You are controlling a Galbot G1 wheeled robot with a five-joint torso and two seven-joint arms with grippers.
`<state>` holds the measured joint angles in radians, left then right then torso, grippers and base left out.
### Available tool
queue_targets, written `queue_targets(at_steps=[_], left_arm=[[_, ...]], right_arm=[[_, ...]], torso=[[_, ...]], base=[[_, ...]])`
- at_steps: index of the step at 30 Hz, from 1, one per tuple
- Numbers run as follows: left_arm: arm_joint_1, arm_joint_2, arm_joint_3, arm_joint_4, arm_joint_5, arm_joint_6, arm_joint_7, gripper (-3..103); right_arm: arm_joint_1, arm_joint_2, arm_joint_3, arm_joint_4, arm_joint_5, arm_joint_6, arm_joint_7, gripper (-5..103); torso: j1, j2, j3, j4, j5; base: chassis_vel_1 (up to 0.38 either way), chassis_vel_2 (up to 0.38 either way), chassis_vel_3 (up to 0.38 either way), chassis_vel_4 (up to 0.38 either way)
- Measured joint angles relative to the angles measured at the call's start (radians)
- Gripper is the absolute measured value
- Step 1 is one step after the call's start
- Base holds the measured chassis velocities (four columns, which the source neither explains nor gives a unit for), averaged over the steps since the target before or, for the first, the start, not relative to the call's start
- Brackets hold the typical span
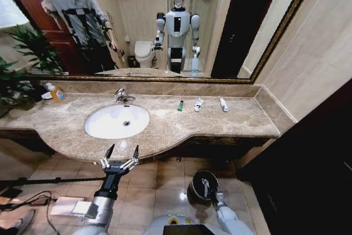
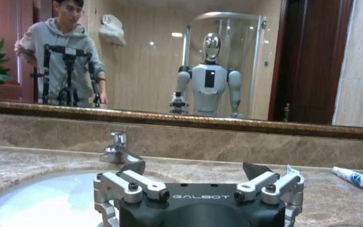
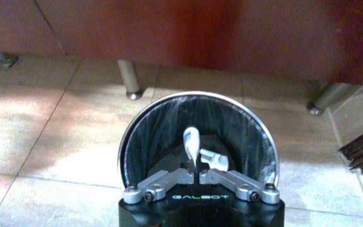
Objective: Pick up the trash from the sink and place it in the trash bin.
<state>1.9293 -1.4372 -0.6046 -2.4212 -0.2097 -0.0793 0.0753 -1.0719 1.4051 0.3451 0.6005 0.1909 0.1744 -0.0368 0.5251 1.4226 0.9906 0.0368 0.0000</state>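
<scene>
Trash going into the bin: one piece held over it, three left on the counter

Trash is split between two places. A white tube (image 3: 191,142) hangs pinched in the right gripper (image 3: 197,172), whose jaws are closed on its upper end, right above the open mouth of the trash bin (image 3: 143,125). A second white piece (image 3: 211,158) already lies inside the bin's dark liner. In the head view the bin (image 1: 193,186) stands on the floor tiles at about five o'clock from the sink (image 1: 96,127), with the right gripper (image 1: 208,190) over it.

Three items remain on the countertop (image 1: 165,130), at about two o'clock from the basin: a dark-green tube (image 1: 180,105), a white tube (image 1: 198,104) and another white tube (image 1: 224,104), set apart in a row. The basin itself looks clear.

The left gripper (image 1: 121,158) hovers at the counter's front edge, at six o'clock from the basin, with its fingers spread wide and nothing between them.

The step in hand appears to be the drop: the right jaws need only part for the tube to fall in. After that, an arm must reach toward the row by the mirror.
</scene>
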Motion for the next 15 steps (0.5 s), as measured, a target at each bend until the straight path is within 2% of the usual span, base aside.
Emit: queue_targets(at_steps=[8, 15], left_arm=[[0.000, 0.000, 0.000, 0.000, 0.000, 0.000, 0.000, 100], [0.000, 0.000, 0.000, 0.000, 0.000, 0.000, 0.000, 100]], right_arm=[[0.048, 0.035, 0.005, -0.101, 0.015, 0.008, -0.001, 0], [0.081, 0.031, 0.017, -0.169, 0.014, 0.016, -0.004, 0]], torso=[[0.000, 0.000, 0.000, 0.0000, 0.0000], [0.000, 0.000, 0.000, 0.0000, -0.0001]], base=[[0.000, 0.000, 0.000, 0.000], [0.000, 0.000, 0.000, 0.000]])
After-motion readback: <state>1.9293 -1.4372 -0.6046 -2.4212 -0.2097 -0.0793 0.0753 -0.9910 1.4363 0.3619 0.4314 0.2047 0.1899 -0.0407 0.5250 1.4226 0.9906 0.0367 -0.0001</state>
